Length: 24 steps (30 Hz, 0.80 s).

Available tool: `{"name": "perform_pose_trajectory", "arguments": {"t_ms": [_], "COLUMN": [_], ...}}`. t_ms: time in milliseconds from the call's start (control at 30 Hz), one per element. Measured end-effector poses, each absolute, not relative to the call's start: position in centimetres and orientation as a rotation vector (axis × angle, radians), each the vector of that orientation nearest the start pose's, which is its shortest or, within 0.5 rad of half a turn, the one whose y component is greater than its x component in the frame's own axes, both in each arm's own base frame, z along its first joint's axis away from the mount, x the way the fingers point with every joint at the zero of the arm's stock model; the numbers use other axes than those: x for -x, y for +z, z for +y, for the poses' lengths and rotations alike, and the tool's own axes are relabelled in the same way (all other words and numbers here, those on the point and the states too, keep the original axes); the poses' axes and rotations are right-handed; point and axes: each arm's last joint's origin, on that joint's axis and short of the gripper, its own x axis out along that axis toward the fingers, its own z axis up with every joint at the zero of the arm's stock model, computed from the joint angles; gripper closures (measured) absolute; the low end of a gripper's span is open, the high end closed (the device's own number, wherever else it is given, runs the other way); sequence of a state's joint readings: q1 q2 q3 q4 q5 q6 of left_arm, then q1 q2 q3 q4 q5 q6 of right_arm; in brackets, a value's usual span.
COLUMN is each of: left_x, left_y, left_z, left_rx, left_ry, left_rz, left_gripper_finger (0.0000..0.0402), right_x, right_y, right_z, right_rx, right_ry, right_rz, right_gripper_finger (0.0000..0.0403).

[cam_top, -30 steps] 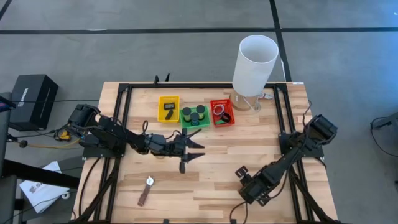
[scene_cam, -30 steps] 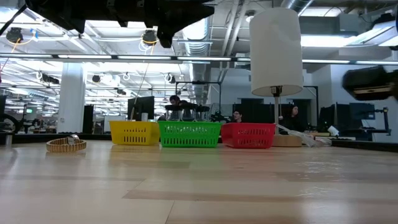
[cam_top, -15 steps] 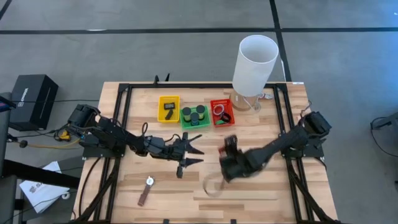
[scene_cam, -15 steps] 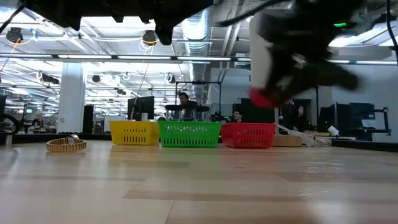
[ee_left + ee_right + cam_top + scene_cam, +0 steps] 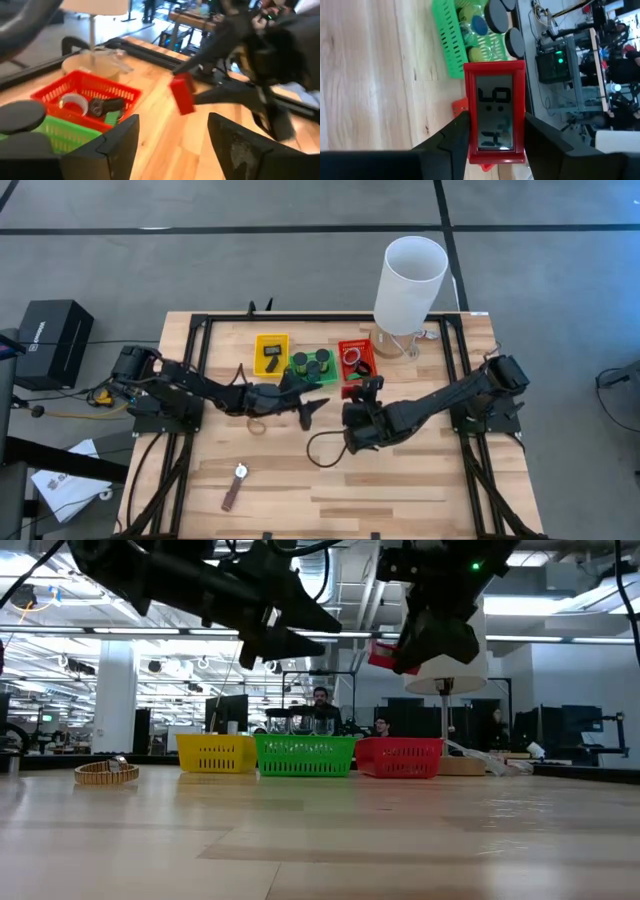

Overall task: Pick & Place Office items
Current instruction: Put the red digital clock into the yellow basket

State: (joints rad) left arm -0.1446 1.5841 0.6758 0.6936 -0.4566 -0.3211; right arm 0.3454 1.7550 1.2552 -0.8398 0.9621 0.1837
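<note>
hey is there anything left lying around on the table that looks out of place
Yes. A wristwatch with a brown strap lies alone on the front left of the table, far from the yellow tray, green tray and red tray at the back.

- Red clock (image 5: 494, 112): held between the right gripper's (image 5: 492, 135) fingers; lower corners covered by them; digits on its display only partly legible.
- Same clock in the left wrist view: motion-blurred, face not readable.
- Red tray (image 5: 357, 364): near edge hidden under the right gripper in the high view; contents too small to name there.
- Green tray (image 5: 312, 370): partly covered by the left gripper (image 5: 308, 395).
- Strip with a small round piece (image 5: 236, 486): too small to identify.
- People behind the trays (image 5: 320, 700): distant, indistinct.
</note>
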Motion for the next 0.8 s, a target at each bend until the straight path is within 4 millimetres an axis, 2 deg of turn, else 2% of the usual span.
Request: {"name": "perform_pose_trajectory", "arguments": {"t_ms": [167, 367, 533, 800], "left_x": [-31.2, -31.4, -31.5, -32.3], "left_y": [19.1, 18.6, 18.3, 19.6], "left_z": [-2.7, -2.7, -2.7, -2.8], "left_rx": [0.323, 0.418, 0.467, 0.479], "left_ry": [0.345, 0.357, 0.363, 0.351], "left_rz": [0.143, 0.144, 0.142, 0.095], "left_gripper_finger": [0.0161, 0.0173, 0.0181, 0.0183], "right_x": [-32.2, -32.2, -32.2, -32.3], "right_y": [21.7, 21.7, 21.6, 21.6], "right_z": [8.8, 8.8, 8.8, 8.6], "right_rx": [0.644, 0.662, 0.657, 0.659], "right_ry": [-0.629, -0.62, -0.611, -0.599], "right_rz": [0.994, 1.005, 1.011, 1.022], "right_gripper_finger": [0.0244, 0.0263, 0.0248, 0.0258]}}
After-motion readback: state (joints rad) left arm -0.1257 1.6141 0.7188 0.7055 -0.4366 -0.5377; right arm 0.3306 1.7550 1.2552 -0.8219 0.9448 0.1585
